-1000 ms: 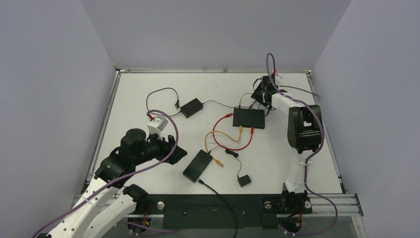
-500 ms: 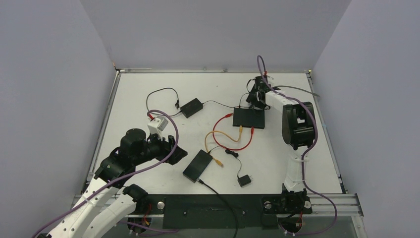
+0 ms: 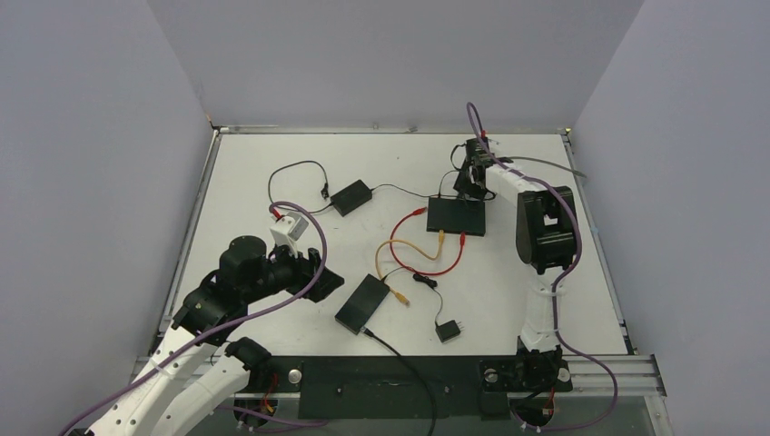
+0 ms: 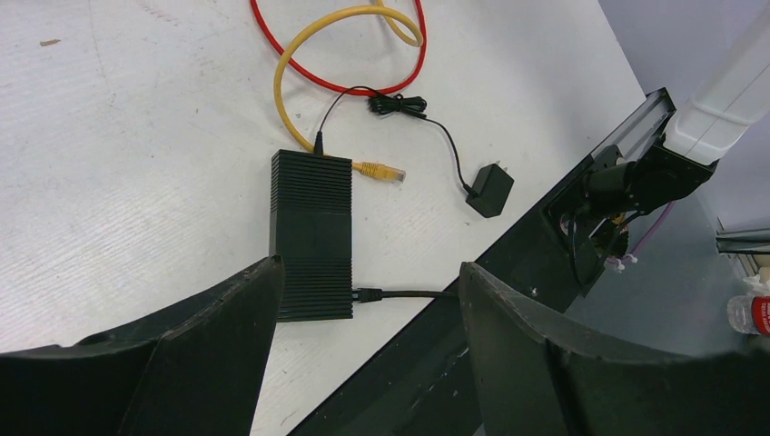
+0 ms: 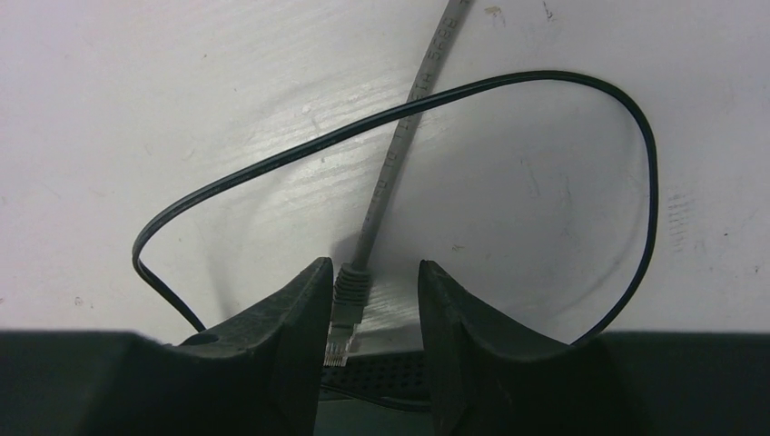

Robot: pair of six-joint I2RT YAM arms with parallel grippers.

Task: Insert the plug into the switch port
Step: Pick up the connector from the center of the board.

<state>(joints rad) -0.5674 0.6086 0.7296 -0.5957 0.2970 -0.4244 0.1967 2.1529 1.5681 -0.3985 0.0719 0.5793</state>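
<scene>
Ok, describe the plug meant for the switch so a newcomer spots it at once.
Go to the far right of the table, where the right gripper hangs at the far edge of the black switch. Between its fingers sits the grey plug on a grey cable. Nearby leads differ: a red cable, a yellow cable and a thin black wire.

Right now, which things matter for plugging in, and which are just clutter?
Job: grey plug, grey cable, switch, right gripper.
Clutter: red cable, yellow cable, near black box, wall adapter, power brick.
</scene>
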